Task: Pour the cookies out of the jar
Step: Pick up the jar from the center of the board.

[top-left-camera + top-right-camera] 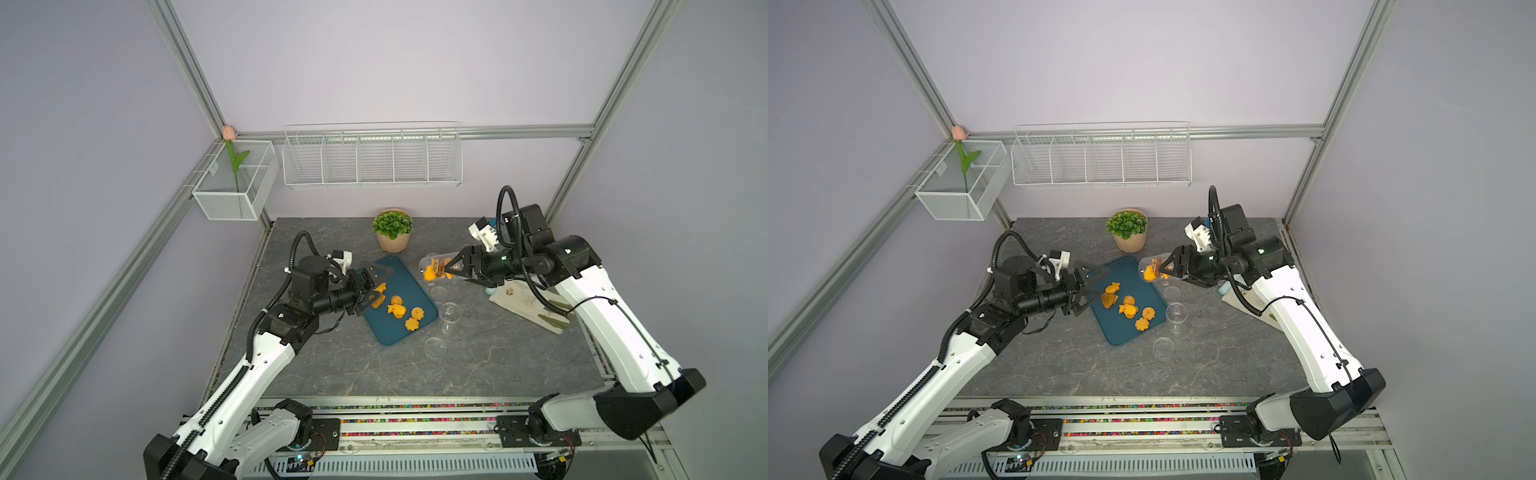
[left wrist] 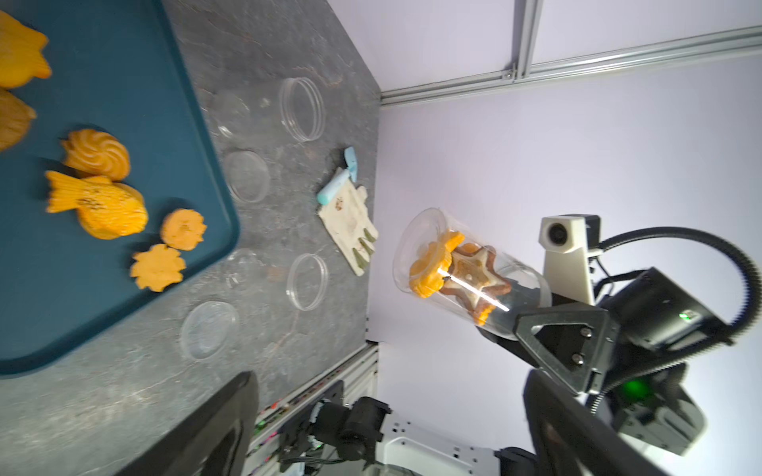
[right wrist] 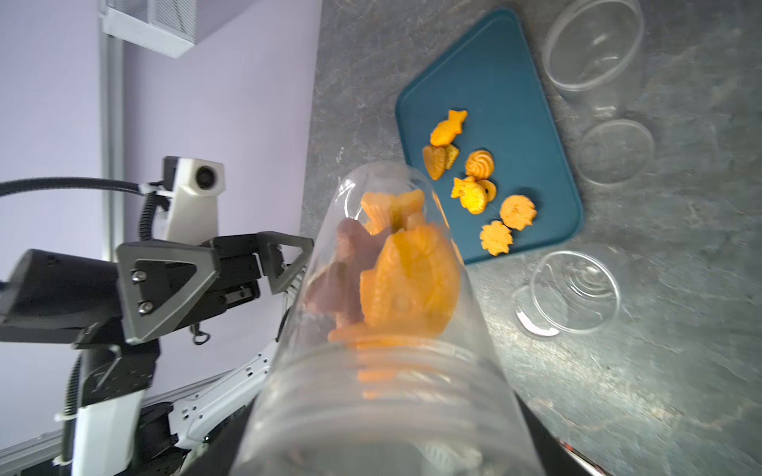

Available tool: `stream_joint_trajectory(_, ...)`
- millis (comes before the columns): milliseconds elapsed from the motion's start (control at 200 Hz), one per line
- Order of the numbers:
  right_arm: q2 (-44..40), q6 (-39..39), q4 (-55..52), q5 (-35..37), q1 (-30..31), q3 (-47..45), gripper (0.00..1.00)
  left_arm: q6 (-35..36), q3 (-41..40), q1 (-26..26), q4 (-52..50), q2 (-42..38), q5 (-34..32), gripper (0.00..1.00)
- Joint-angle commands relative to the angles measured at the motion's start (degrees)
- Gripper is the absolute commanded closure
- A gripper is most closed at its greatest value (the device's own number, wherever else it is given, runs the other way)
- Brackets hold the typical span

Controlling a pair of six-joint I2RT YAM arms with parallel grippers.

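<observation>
Right hand (image 1: 449,268) grasping tilted jar (image 1: 427,263), base hidden; left hand (image 1: 386,283) released, partly covering tray (image 1: 409,276) cookies (image 1: 397,310).

Bright, even light; blurred wrist views

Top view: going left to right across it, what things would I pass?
White mesh wall basket → dark teal rectangular tray → clear plastic jar → cream-coloured cloth glove. The green potted plant overlaps the tray, so it is left out.
</observation>
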Motion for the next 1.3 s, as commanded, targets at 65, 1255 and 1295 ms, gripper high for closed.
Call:
stream_joint_trajectory(65,-1.65,7.07,17.21,-11.99,-0.21,-4.38,0.44,-9.64,-0.60,0.38,18.31,1.06,7.94,0.00)
stream_joint_trajectory(1255,3.48,10.70,31.06,-28.44,6.43,-7.27,0.44,-23.58,0.25,3.06,38.67,6.17,21.58,0.01)
stream_joint_trajectory(1295,3.38,10.33,30.65,-28.45,6.08,-7.41,0.44,-23.56,0.17,3.10,38.45,6.06,21.77,0.00)
